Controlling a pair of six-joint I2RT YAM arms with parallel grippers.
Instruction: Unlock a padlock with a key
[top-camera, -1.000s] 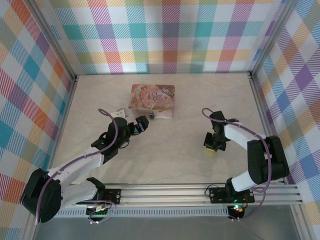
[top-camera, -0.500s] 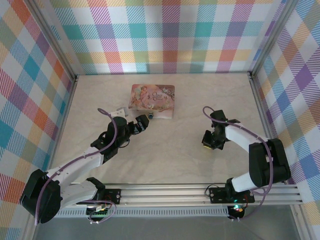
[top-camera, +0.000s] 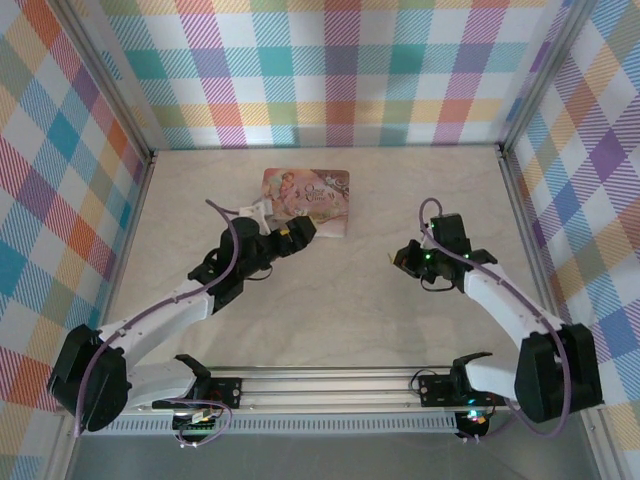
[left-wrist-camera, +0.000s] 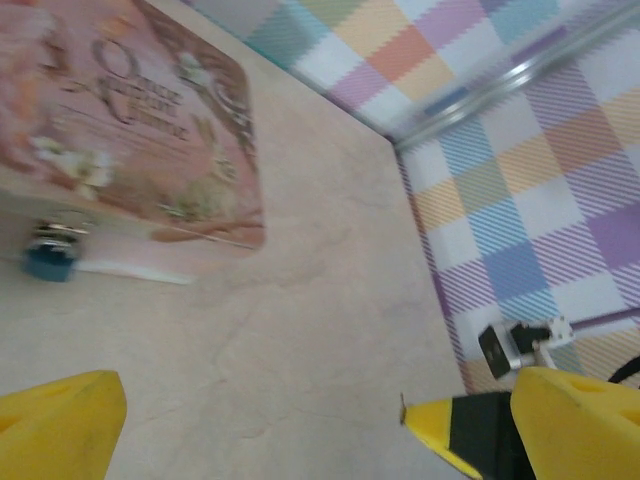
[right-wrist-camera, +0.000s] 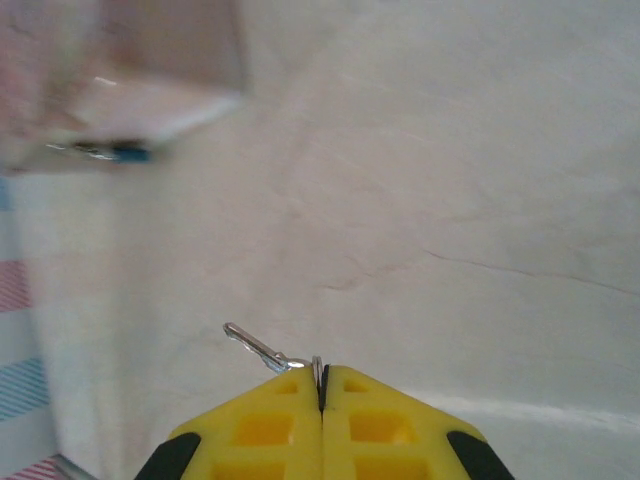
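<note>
1. Right end effector (right-wrist-camera: 320, 385): shut, pinching the key (right-wrist-camera: 262, 349) by its head. The shank juts toward 10 o'clock in the wrist view.
2. Padlock (right-wrist-camera: 125, 152): lies on the counter (right-wrist-camera: 450, 200), just beside the near edge of the tin (left-wrist-camera: 130, 120). It is at about 11 o'clock from the key tip and well apart, so the shank is not quite aimed at it.
3. Left end effector (left-wrist-camera: 300, 430): wide and empty, the nearer of the two. The padlock lies at its 10 o'clock, ahead of one finger rather than between both.

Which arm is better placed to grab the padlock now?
Left. Its open left gripper hovers close to the padlock, which lies against the tin. The right gripper is shut on the key and sits farther away.
</note>
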